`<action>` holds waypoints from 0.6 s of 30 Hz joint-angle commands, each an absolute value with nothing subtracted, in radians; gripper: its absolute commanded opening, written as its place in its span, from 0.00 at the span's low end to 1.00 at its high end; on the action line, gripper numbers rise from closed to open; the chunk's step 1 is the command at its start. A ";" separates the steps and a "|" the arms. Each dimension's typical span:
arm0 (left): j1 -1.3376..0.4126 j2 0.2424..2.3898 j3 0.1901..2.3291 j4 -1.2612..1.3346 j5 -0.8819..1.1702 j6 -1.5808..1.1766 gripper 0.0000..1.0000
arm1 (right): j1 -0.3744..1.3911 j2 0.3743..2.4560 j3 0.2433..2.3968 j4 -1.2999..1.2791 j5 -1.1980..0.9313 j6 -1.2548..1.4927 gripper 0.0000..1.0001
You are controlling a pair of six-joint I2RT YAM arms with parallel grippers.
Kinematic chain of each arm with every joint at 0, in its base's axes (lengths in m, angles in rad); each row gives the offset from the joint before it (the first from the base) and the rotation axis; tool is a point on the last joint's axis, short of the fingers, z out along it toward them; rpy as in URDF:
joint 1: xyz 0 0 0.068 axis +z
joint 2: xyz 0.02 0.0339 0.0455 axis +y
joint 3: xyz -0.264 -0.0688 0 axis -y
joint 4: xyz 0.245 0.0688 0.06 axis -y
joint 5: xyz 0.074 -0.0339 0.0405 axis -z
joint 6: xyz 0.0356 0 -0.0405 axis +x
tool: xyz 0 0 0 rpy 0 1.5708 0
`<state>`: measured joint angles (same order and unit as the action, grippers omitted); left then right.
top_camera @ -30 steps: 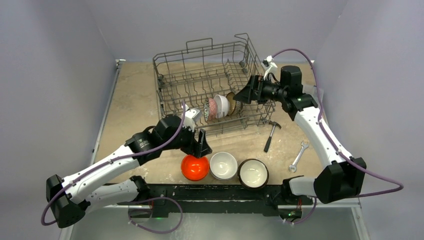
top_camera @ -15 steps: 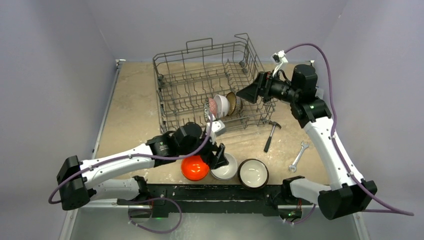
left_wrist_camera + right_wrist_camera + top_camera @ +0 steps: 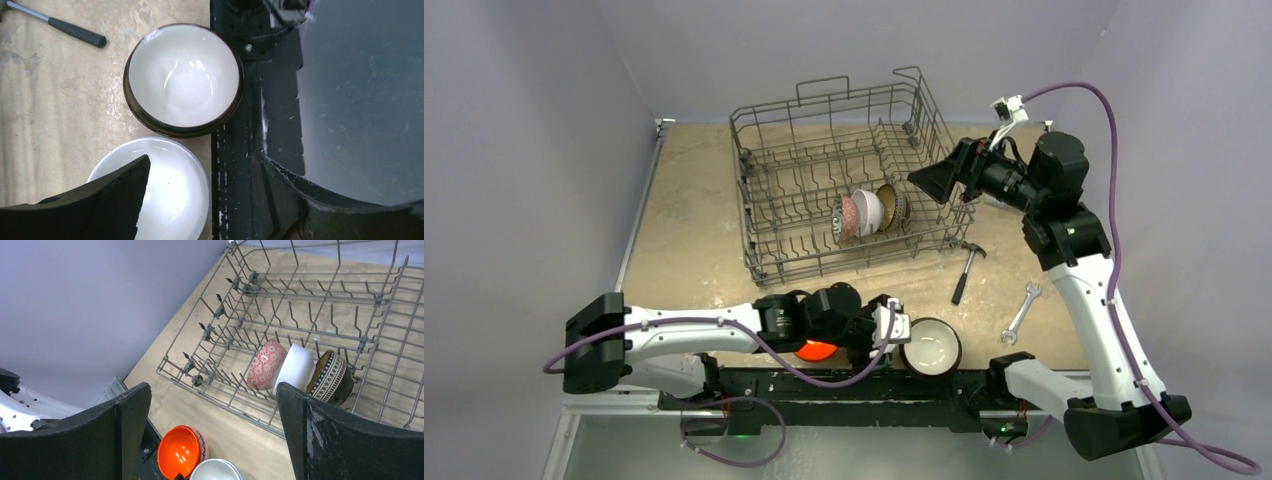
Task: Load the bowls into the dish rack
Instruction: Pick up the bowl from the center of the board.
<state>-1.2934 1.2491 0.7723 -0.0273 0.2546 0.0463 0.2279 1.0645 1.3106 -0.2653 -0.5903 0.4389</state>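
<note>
**Top view**
- Your dish rack (image 3: pixel 804 190) stands at the far middle of the table (image 3: pixel 694 220).
- Three bowls stand on edge in a close row in its near right part: red-patterned bowl (image 3: pixel 848 216), racked white bowl (image 3: pixel 869 210), brown banded bowl (image 3: pixel 890 205).
- At the near edge, the orange bowl (image 3: pixel 816 351) is mostly hidden under your left arm. The cream-lined dark bowl (image 3: pixel 930 347) sits in the open to its right.
- Your left gripper (image 3: pixel 890 325) is low between those two bowls, and what it covers is hidden here.
- Your right gripper (image 3: pixel 932 180) hangs above the rack's right side, jaws wide, holding nothing.
- The hammer (image 3: pixel 967 270) and the wrench (image 3: pixel 1022 310) lie right of the rack, apart from the bowls.

**Left wrist view**
- On your left gripper (image 3: pixel 201 160) the jaws are apart and clamped on nothing.
- One finger (image 3: pixel 100 205) overlaps the loose white bowl (image 3: pixel 172 195), and the other is over the black base rail (image 3: pixel 235 150). You cannot tell contact from here.
- The cream-lined dark bowl (image 3: pixel 183 80) lies just beyond and beside the white one, its edge reaching the rail.
- The hammer (image 3: pixel 75 31) shows its handle at top left.

**Right wrist view**
- On your right gripper (image 3: pixel 214 387) the fingers are spread with nothing between them.
- Below it the dish rack (image 3: pixel 300 305) holds the red-patterned bowl (image 3: pixel 266 364), the racked white bowl (image 3: pixel 297 367) and the brown banded bowl (image 3: pixel 330 377) among the tines.
- The orange bowl (image 3: pixel 180 452) and the loose white bowl (image 3: pixel 215 470) sit side by side on the table at the bottom.
</note>
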 commanded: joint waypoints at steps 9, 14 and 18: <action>-1.307 1.245 0.810 -0.287 0.108 0.226 0.60 | 0.228 1.050 1.301 -0.305 -0.565 0.408 0.97; -1.310 1.211 0.778 -0.295 0.065 0.247 0.56 | 0.228 1.058 1.289 -0.289 -0.576 0.412 0.97; -1.312 1.237 0.779 -0.308 0.118 0.299 0.56 | 0.228 1.064 1.276 -0.281 -0.581 0.414 0.97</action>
